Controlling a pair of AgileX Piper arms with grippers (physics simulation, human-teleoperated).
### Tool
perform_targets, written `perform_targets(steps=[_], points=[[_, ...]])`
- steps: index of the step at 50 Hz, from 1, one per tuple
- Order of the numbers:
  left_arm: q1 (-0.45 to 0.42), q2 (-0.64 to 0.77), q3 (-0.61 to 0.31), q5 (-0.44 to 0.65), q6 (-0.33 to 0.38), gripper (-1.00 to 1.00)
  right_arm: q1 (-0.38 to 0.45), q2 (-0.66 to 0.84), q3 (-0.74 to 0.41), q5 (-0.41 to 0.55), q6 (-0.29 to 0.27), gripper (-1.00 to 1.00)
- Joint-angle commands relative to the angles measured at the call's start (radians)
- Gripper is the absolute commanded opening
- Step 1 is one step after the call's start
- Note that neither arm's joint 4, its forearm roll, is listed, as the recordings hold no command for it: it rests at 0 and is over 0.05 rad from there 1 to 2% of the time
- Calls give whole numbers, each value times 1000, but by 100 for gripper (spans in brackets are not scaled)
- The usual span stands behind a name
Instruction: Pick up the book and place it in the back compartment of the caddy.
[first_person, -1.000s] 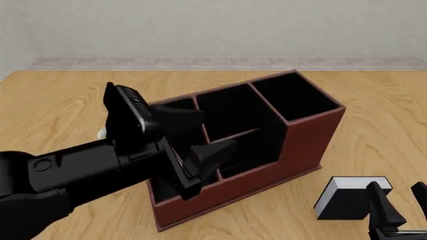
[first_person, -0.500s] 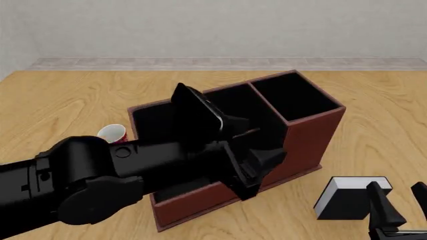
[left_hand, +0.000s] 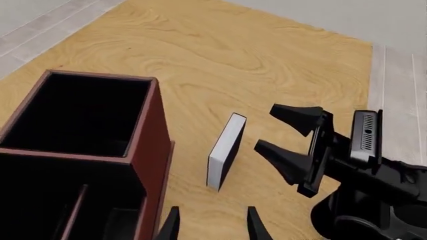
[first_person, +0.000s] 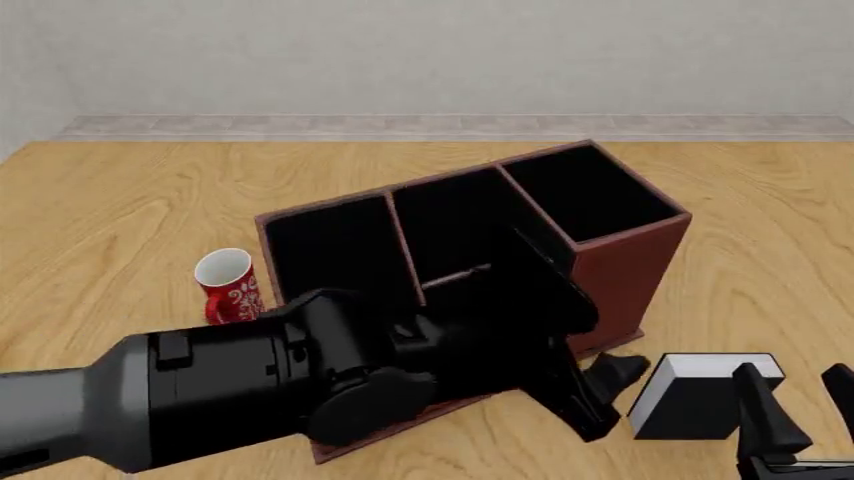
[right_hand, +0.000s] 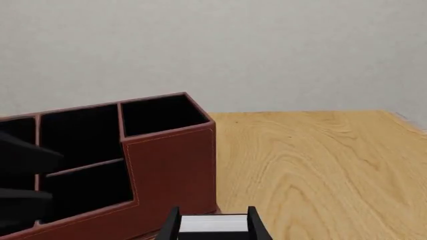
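Observation:
The black book (first_person: 683, 402) stands on the table to the right of the caddy's (first_person: 607, 265) near corner, white page edges up. It also shows in the left wrist view (left_hand: 225, 149). My left gripper (first_person: 607, 392) is open and empty, reaching low across the caddy's front, its tips just left of the book. My right gripper (first_person: 797, 410) is open and empty, just right of the book and apart from it, as the left wrist view (left_hand: 285, 136) shows. In the right wrist view the book (right_hand: 213, 223) lies in line with the open fingers. The back compartment (right_hand: 87, 189) shows in the right wrist view and in the front view.
A red mug (first_person: 227, 285) stands on the table left of the caddy. My left arm (first_person: 267, 395) covers the caddy's low front wall. The tall square end cell (first_person: 587, 195) is at the caddy's right end. The table's far edge meets a tiled floor (left_hand: 393, 75).
My left arm has swung right and down across the caddy, bringing its gripper next to the book and uncovering the red mug. The book and my right gripper have not moved.

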Motion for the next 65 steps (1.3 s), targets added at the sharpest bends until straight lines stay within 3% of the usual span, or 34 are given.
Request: perform_targets(steps=[1,3,9,30,65], points=[[-30,88,-72,25,14,100,0,2,2,-5,-3,100],[-47,106,-95,37,53,100,0,2,0,-2,-1,100],[-56,148,-172,90,56,100,0,-1,-5,6,1,100],[-62,271,-298,166,44,100,0,4,0,-2,4,100],[-10,396,-387,178,73,100,0,0,0,1,3,100]])
